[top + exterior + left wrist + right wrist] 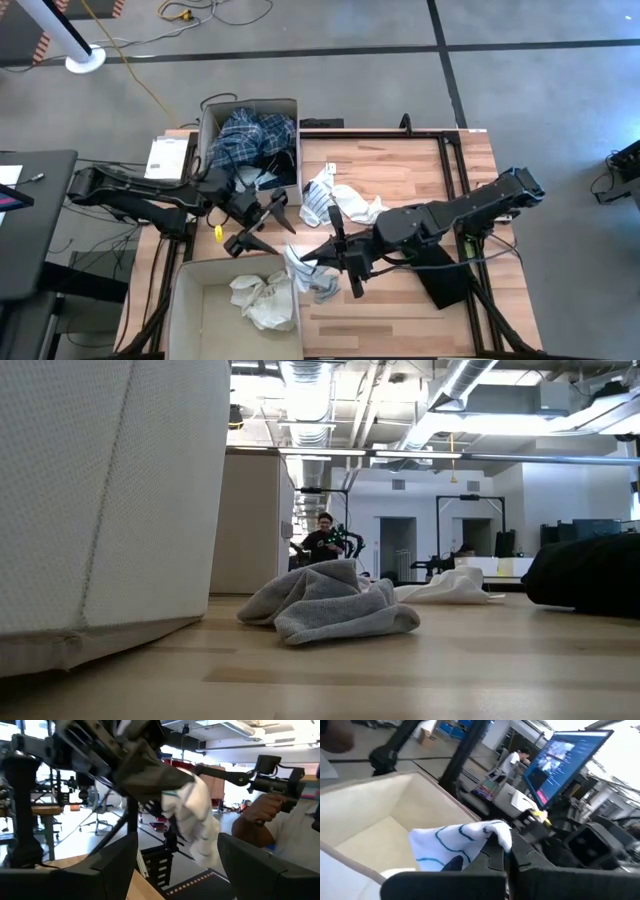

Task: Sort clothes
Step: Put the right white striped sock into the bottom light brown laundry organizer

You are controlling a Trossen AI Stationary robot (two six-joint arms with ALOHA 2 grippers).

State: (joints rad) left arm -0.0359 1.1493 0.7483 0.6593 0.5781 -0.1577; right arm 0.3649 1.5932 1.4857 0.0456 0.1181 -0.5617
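White cloth: small white garment (462,842) with teal markings, pinched in the right gripper (322,262), lower centre of the high view, just beside the lower box's rim.
Right gripper: closed on that garment, hanging at the near edge of the lower box (190,300).
Left gripper: (262,222) left of centre in the high view, between the two boxes, fingers spread wide and holding nothing.
Lower box: lower left of the high view, pale crumpled garments (262,298) already inside.
Upper box: (212,112) upper centre-left, filled with blue plaid cloth (255,135).
Unsorted clothes: white and striped pieces (338,200) on the wooden table (400,170), centre of the high view; grey garment (330,605) on the table, centre of the low view.
Risk, drop: release too early likely to leave the garment draped over the rim or on the table, since the gripper sits at the box edge rather than over its middle.
Risk, collision: both grippers near each other, so contact possible on any inward swing.
Risk, snag: trailing cloth may catch on the box wall.
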